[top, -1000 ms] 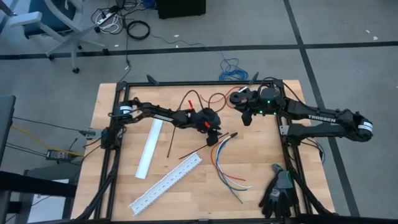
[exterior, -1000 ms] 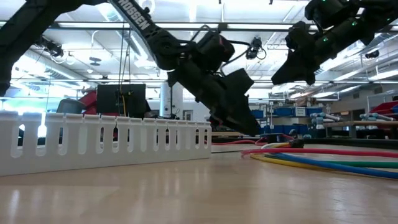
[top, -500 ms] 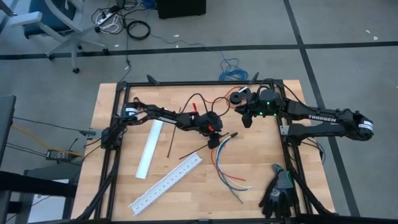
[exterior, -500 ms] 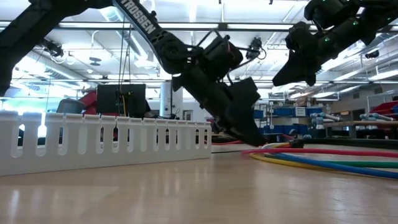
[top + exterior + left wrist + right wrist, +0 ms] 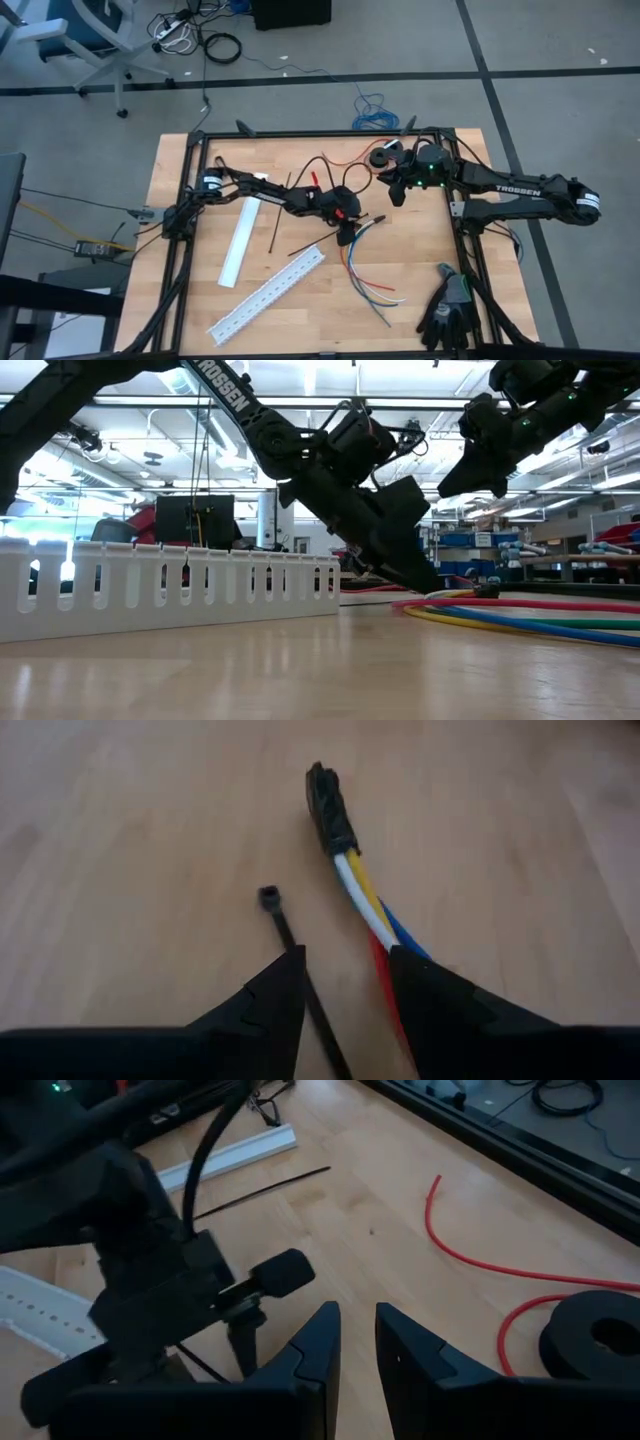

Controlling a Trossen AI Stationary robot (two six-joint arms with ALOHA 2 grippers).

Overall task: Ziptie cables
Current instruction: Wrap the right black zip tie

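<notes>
Left gripper (image 5: 347, 236) has moved rightward and down over last second, now low at black-sleeved end of cables (image 5: 358, 262), mid-table, right of centre. Fingers part-open, straddling black ziptie (image 5: 290, 942) lying just beside bundle; nothing clamped yet. Right gripper (image 5: 398, 193) hovers raised near table's far edge by red wire (image 5: 480, 1250), fingers narrow, empty, barely changed. Judgement: approach nearly done, ziptie pickup likely next; cables not tied.

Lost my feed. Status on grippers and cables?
Left gripper open, low over the cables, zip tie between its fingers. Right gripper raised, empty. Nothing in the way.
</notes>
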